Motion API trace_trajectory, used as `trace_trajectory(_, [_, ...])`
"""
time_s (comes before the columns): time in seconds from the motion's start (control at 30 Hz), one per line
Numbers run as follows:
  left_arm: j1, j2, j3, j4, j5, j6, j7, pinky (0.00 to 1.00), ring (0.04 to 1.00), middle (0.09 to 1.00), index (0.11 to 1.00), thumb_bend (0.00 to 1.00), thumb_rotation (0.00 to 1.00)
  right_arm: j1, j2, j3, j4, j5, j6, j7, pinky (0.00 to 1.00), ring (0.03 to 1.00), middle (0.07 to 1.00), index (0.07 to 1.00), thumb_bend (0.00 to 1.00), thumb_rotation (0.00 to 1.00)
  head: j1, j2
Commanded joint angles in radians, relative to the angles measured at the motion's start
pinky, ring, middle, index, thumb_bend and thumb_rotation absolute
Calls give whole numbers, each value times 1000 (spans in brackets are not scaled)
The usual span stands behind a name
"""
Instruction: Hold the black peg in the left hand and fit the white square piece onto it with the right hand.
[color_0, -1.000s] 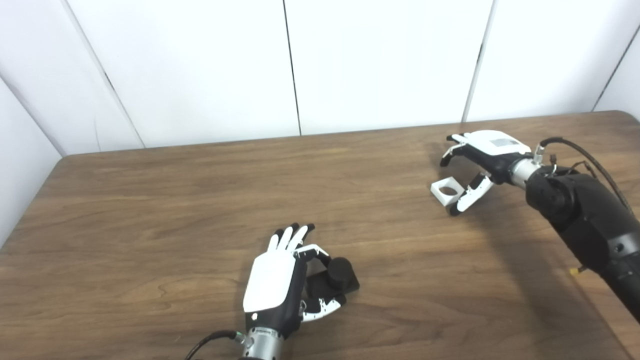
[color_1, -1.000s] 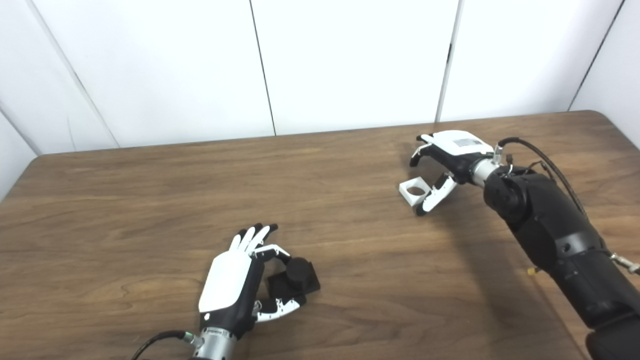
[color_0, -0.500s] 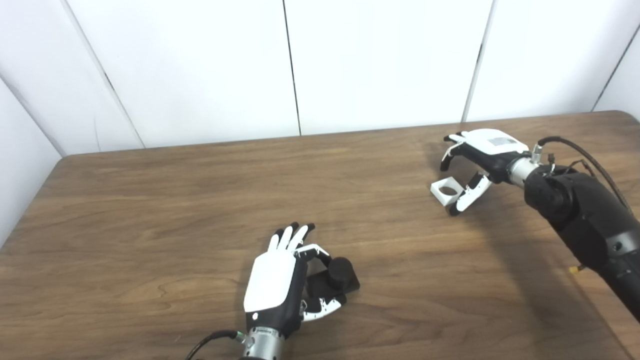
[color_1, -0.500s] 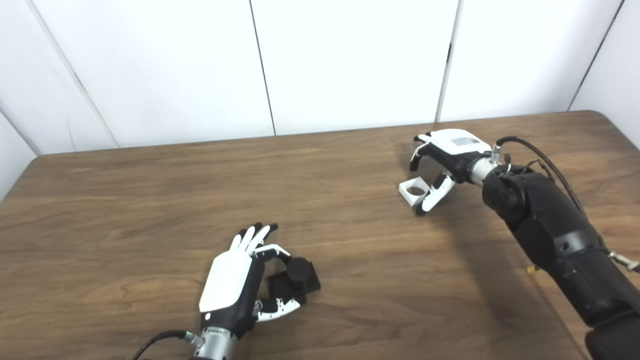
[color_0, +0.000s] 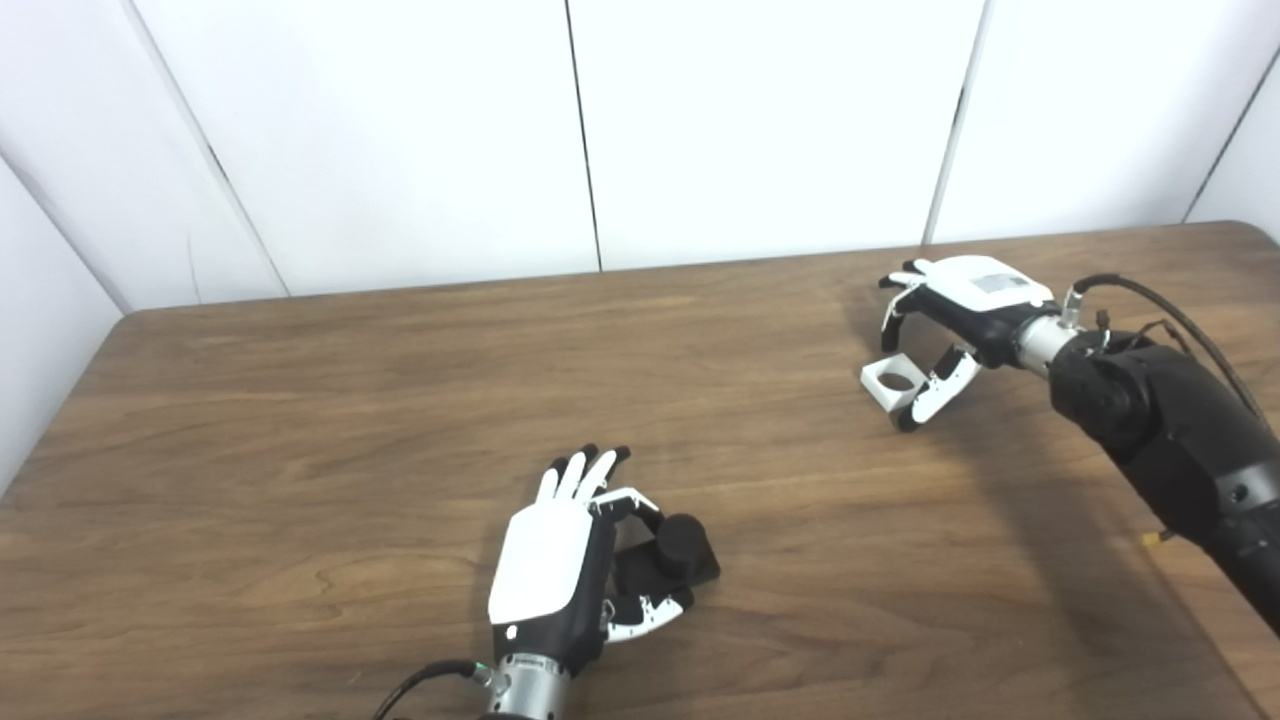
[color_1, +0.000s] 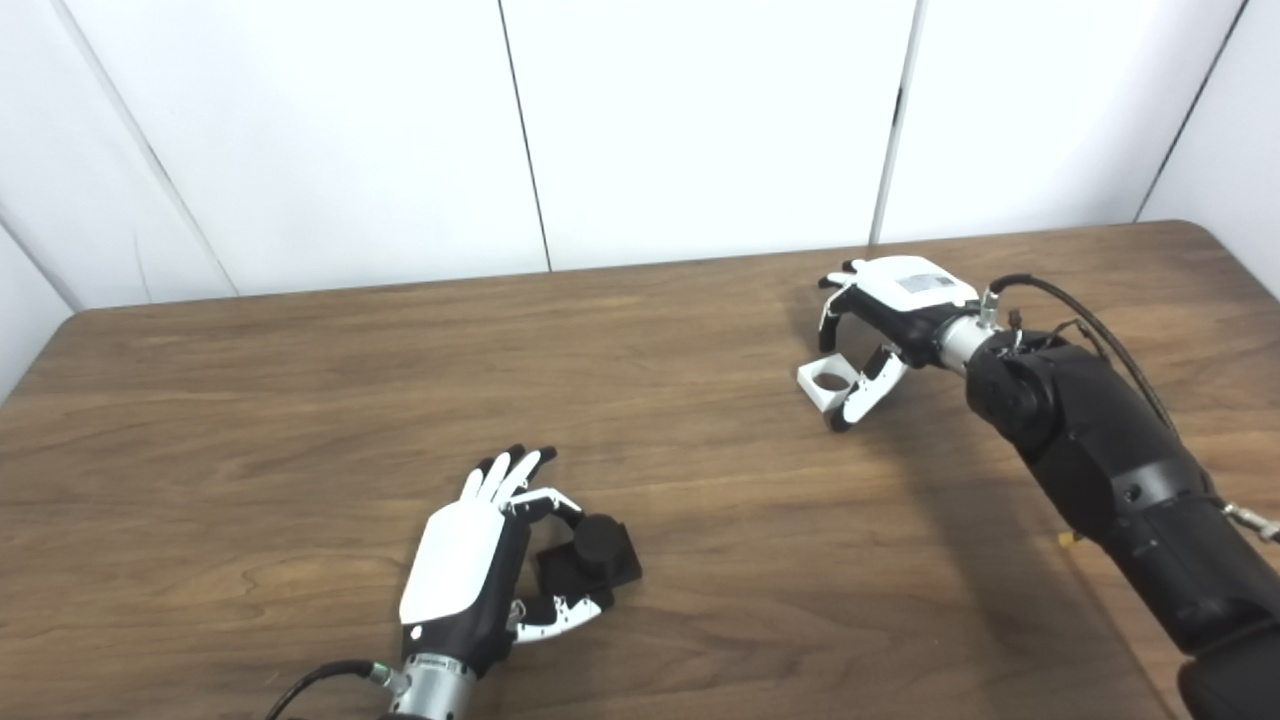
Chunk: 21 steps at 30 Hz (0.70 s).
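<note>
The black peg (color_0: 680, 552), a short round post on a square black base, rests on the wooden table (color_0: 300, 420) near the front middle. My left hand (color_0: 560, 560) lies beside it on its left, thumb and a curled finger around the base, the other fingers stretched flat. It does not grip the peg firmly. Far right, the white square piece (color_0: 892, 383) with a round hole lies flat on the table. My right hand (color_0: 950, 320) arches over it, fingers curling down behind it and thumb touching its near right edge.
White wall panels stand behind the table's far edge. A cable loops off my right wrist (color_0: 1150, 300). Bare wood stretches between the two hands.
My right hand's fingers have curled lower toward the white piece and the hand has edged slightly left. The left hand and the peg have not moved.
</note>
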Motion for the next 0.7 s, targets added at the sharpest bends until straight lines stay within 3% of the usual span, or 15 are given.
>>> trace_trajectory(0.0, [15,-17,-9,21,19,13,-14,1000,986,939,494,508,80,-12,-5,12,13,-25,2,7,1000,1000,928,576,834,257,0,1])
trace_trajectory(0.67, [5,-20,-16,21,28,21,-17,1000,993,943,495,506,84,-17,-16,24,16,-26,-16,34,1000,1000,937,596,733,362,3,3])
